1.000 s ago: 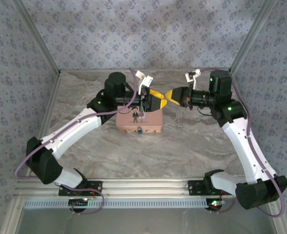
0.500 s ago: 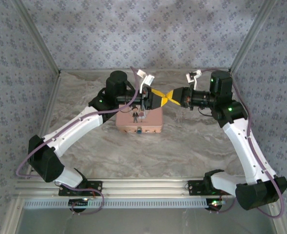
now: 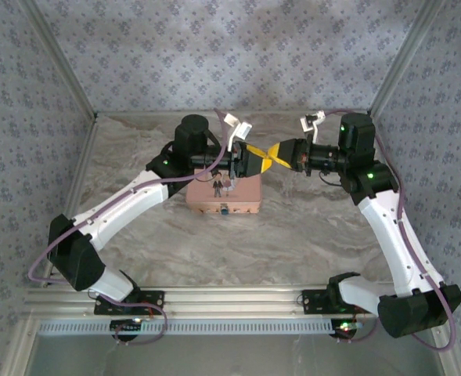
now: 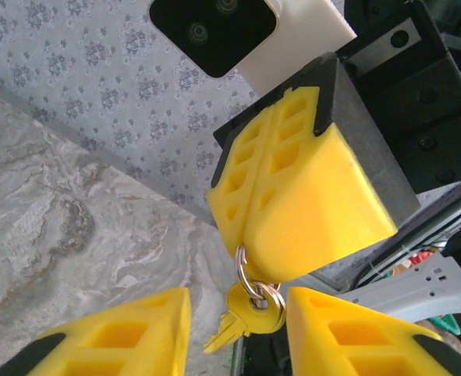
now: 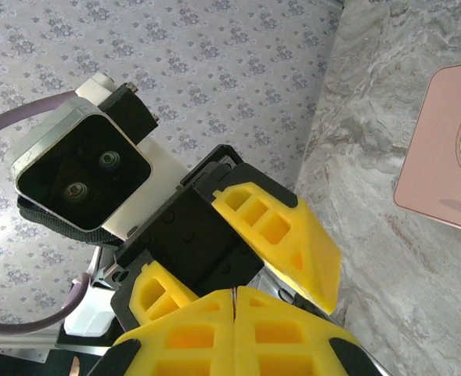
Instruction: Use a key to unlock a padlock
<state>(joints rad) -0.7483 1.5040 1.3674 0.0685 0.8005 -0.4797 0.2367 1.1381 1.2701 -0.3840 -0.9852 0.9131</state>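
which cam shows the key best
Left wrist: the key hangs by its ring from the shut right gripper, within the open left gripper. Top external: too small to see. Right wrist: hidden behind shut fingers.

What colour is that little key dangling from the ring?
Yellow-gold key, hanging from a silvery ring; the left wrist view shows it best.

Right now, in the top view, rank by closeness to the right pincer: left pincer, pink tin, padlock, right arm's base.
From the right pincer, holding the key by its ring:
1. Left pincer, just left.
2. Pink tin, below-left.
3. Padlock, on the tin's near side.
4. Right arm's base, bottom edge.
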